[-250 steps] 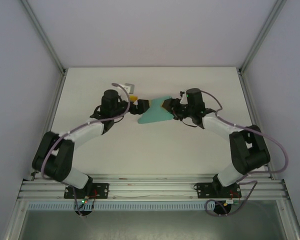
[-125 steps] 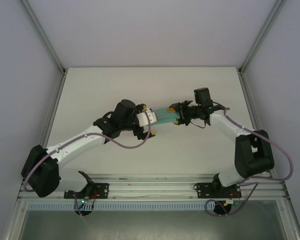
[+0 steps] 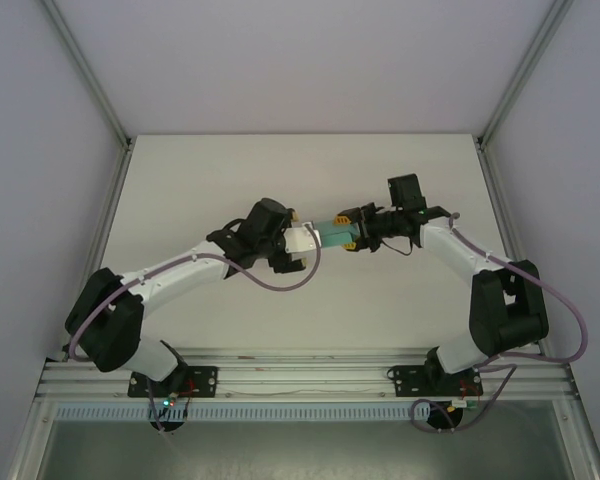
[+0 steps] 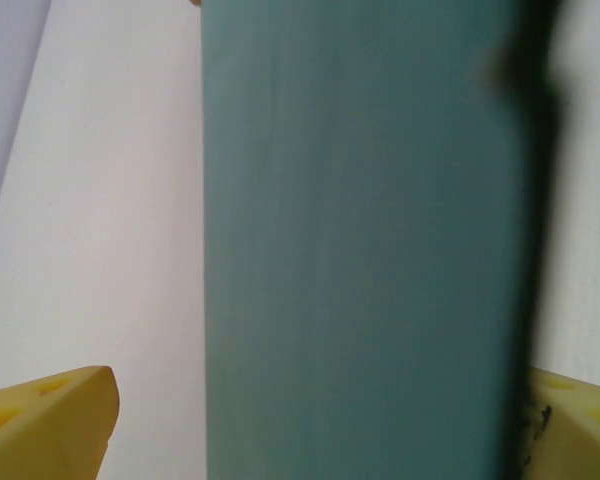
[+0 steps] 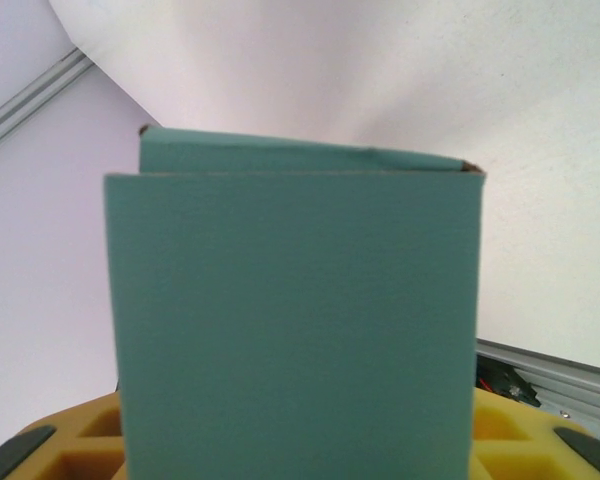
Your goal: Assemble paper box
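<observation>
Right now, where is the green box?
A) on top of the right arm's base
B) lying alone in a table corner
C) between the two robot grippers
C: the paper box sits between the left gripper and the right gripper, mid-table.

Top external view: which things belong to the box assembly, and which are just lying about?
Part of the job: paper box; right gripper, gripping one end; left gripper, at the other end.
Just there: table; aluminium rail along the near edge.
</observation>
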`<act>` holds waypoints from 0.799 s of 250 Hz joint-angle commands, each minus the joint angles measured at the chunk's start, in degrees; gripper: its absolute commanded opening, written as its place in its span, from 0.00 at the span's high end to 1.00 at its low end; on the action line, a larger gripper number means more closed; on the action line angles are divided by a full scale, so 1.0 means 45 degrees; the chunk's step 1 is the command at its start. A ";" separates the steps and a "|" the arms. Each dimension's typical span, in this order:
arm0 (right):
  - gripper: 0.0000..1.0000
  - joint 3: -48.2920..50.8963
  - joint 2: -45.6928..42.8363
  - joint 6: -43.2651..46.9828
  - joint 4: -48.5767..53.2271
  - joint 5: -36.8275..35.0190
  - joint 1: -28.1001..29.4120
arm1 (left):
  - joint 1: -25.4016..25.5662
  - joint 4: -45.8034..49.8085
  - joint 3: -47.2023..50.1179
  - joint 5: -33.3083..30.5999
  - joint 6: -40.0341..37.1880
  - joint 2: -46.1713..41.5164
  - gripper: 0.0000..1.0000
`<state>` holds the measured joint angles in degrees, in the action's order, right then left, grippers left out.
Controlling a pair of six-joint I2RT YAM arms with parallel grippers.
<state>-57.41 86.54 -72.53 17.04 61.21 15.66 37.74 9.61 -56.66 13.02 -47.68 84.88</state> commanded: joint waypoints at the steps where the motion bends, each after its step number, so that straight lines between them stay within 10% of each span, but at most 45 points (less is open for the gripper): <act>1: 0.62 -0.0086 0.0051 -0.0475 -0.0329 0.0747 0.0009 | 0.0148 -0.0309 -0.0512 -0.0373 -0.0372 0.0117 0.13; 129: 0.49 -0.0020 -0.0033 0.0098 0.0159 0.0602 0.0063 | 0.0171 -0.0143 -0.0821 -0.0137 -0.0185 0.0195 0.58; 200: 0.00 0.0137 -0.0805 0.0958 -0.0381 -0.1085 -0.0134 | 0.0149 0.0878 -0.1098 -0.0078 -0.0510 0.0010 0.62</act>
<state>-57.06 86.59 -71.79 16.47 61.01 15.70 38.26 11.11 -60.07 12.60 -49.19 85.86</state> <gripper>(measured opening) 0.907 0.439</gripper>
